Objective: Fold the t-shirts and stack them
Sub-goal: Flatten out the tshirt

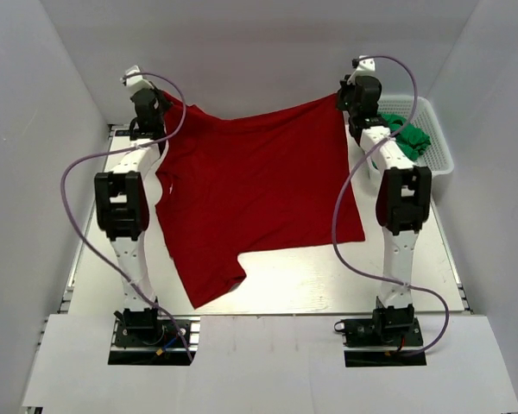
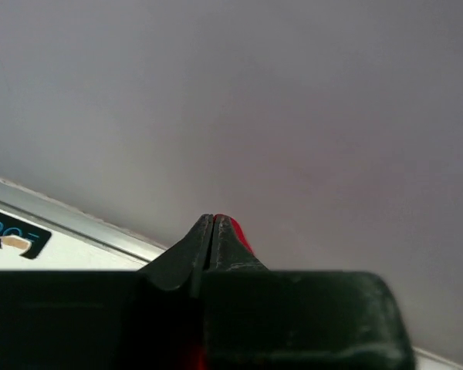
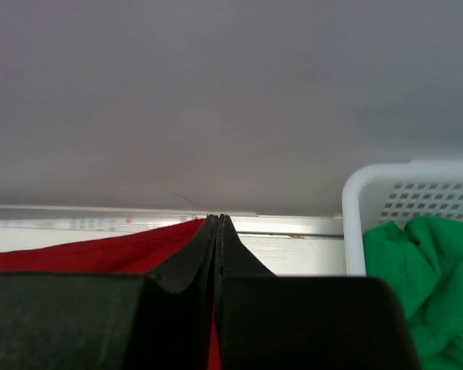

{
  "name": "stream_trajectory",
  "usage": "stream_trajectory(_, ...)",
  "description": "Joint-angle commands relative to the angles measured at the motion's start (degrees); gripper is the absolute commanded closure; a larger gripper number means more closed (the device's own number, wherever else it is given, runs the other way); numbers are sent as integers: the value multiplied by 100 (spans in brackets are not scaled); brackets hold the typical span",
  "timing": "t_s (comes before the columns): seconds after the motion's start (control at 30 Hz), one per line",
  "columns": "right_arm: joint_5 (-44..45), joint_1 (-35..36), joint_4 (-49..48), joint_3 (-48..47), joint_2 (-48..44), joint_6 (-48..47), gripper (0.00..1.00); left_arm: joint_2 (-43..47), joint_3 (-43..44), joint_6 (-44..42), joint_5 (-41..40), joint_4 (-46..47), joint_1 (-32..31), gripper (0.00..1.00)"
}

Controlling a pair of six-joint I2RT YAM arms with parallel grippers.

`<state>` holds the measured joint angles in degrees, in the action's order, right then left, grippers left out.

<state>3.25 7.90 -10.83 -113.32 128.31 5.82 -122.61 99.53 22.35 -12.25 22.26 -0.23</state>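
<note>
Nearest to the arm bases, the table point(image 1: 328, 280) shows a bare strip. Just beyond it lies the near end of the red t-shirt point(image 1: 259, 185). One point of it reaches closest to the left arm; I cannot tell if this is a sleeve or a hem corner. From there the cloth runs away as one wide sheet, with some wrinkles on its left side.

At the far edge both corners are lifted. The left gripper point(image 1: 154, 105) is clenched on the far left corner. In its wrist view the fingers are pressed together and a bit of red shows beside them. The right gripper point(image 1: 352, 102) is clenched on the far right corner, and its wrist view shows red cloth running into the closed fingers. Between the two, the far edge sags a little.

Beyond the right gripper stands the white lattice basket point(image 1: 440, 159), at the far right of the table, with the green t-shirts point(image 1: 408, 136) crumpled inside. Behind everything is the plain back wall point(image 1: 259, 43).

I judge the shirt to be light and soft, with no stiffness. It will drape and probably slide easily over the smooth table. A thin pinched edge may slip if one arm pulls harder. The best hold is at corners or seams, where the cloth is doubled.
</note>
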Motion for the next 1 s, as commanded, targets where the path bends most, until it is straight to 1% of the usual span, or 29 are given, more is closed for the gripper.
stream_trajectory(0.0,474,-60,-269,-428,378,-64,100,-656,699,50,-338,-29,-73,87)
stream_trajectory(0.03,510,-61,-662,-454,570,-90,98,-842,970,137,-566,58,-74,76)
stream_trajectory(0.07,528,-69,-770,-785,842,-116,98,-1053,1146,216,-690,59,-74,74)
stream_trajectory(0.1,432,-43,-824,-1032,1184,-212,97,-1481,1366,287,-761,59,-74,70)
stream_trajectory(0.13,379,-34,-328,-1765,1570,-353,79,-1668,1951,348,-709,-306,-74,61)
stream_trajectory(0.17,283,1,-106,-2408,1826,-493,65,-1835,2279,349,-604,-554,-74,47)
stream_trajectory(0.2,282,1,10,-2493,1846,-538,45,-1941,2552,349,-307,-722,-74,1)
stream_trajectory(0.23,308,27,-94,-2433,1768,-721,26,-2003,2867,297,-304,-854,-74,0)
stream_trajectory(0.27,143,45,-173,-1788,1315,-740,10,-1934,2871,296,-252,-933,-74,0)
stream_trajectory(0.33,-42,36,-594,-978,891,-688,10,-1663,2530,226,-172,-934,-126,0)
stream_trajectory(0.37,-104,45,-570,-651,549,-688,10,-1287,2337,226,-111,-934,-126,0)
stream_trajectory(0.4,-131,45,-543,-526,285,-653,10,-1092,1917,226,20,-934,-126,0)
stream_trajectory(0.43,-531,45,-482,-368,30,-670,10,-899,1686,226,82,-934,-126,0)
stream_trajectory(0.47,-692,62,-186,-297,-42,-679,10,-705,1475,226,135,-934,-126,0)
stream_trajectory(0.5,-807,89,-96,-270,-217,-653,10,-329,1064,226,283,-995,-126,0)
stream_trajectory(0.53,-1139,132,1,-218,-419,-670,10,-143,869,287,372,-1048,-126,0)
stream_trajectory(0.57,-1394,176,411,-182,-491,-688,10,25,710,288,425,-1144,-179,0)
stream_trajectory(0.6,-1493,203,580,-165,-744,-653,10,183,465,288,547,-1432,-240,0)
stream_trajectory(0.67,-1650,317,1334,80,-930,-627,10,666,305,288,688,-1916,-310,0)
stream_trajectory(0.7,-1660,343,1434,517,-1383,-348,10,842,78,340,759,-2388,-389,0)
stream_trajectory(0.73,-1652,405,1513,782,-1562,-241,10,1026,-63,410,820,-2619,-390,0)
stream_trajectory(0.77,-1634,414,1496,1446,-1746,-135,10,1455,-474,472,1004,-2787,-468,0)
stream_trajectory(0.8,-1608,423,1418,1801,-2192,-4,10,1685,-730,542,1127,-2919,-556,0)
stream_trajectory(0.83,-1590,405,1408,2448,-2605,467,10,1914,-1003,612,1276,-3138,-557,0)
stream_trajectory(0.87,-1599,405,1373,3168,-3044,620,10,2151,-1545,674,1330,-3245,-644,0)
stream_trajectory(0.9,-1538,388,1356,3776,-3432,883,10,2623,-1785,805,1383,-3402,-723,0)
stream_trajectory(0.93,-1433,396,1390,4017,-3792,1146,10,2863,-2022,919,1470,-3830,-724,0)
stream_trajectory(0.97,-1423,370,1443,4498,-3970,1253,10,3091,-2538,1121,1532,-4052,-776,0)
